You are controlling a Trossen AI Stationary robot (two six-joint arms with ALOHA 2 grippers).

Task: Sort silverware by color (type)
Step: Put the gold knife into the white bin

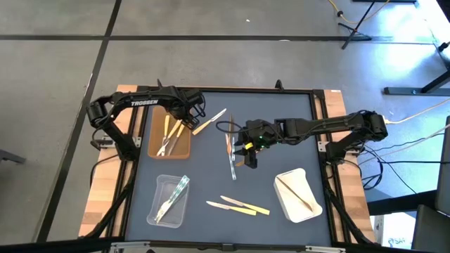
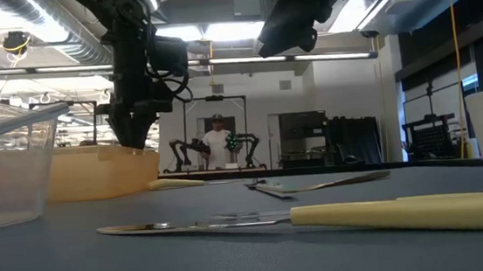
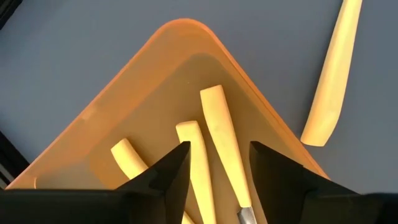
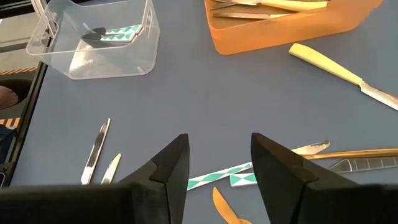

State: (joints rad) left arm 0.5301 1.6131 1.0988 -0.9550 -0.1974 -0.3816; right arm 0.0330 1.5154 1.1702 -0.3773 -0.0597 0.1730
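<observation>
From overhead I see the left gripper point(image 1: 188, 114) hanging over the far right corner of the brown tray point(image 1: 156, 147), its arm reaching in from the table's left edge with the white word "TROSSEN" legible along it. The left wrist view shows what sits below: the fingers point(image 3: 163, 180) stand apart with nothing between them, above three pale yellow handles point(image 3: 219, 134) lying inside the tray, and a fourth yellow utensil point(image 3: 331, 81) lies on the mat just outside the tray's wall. The right gripper point(image 1: 251, 156) hovers near the table's middle, arm stretched in from the right, jaws apart and empty over a cluster of patterned and wood-coloured utensils point(image 1: 231, 153). Its wrist view alone reveals a teal-and-white patterned strip point(image 4: 217, 175) on the mat; I cannot read any text on it. More yellow pieces point(image 1: 238, 206) lie toward the near edge, teal-and-white ones rest in the clear tray point(image 1: 159, 184), and what appears to be a wooden piece point(image 1: 295, 193) lies in the white tray point(image 1: 309, 209).
</observation>
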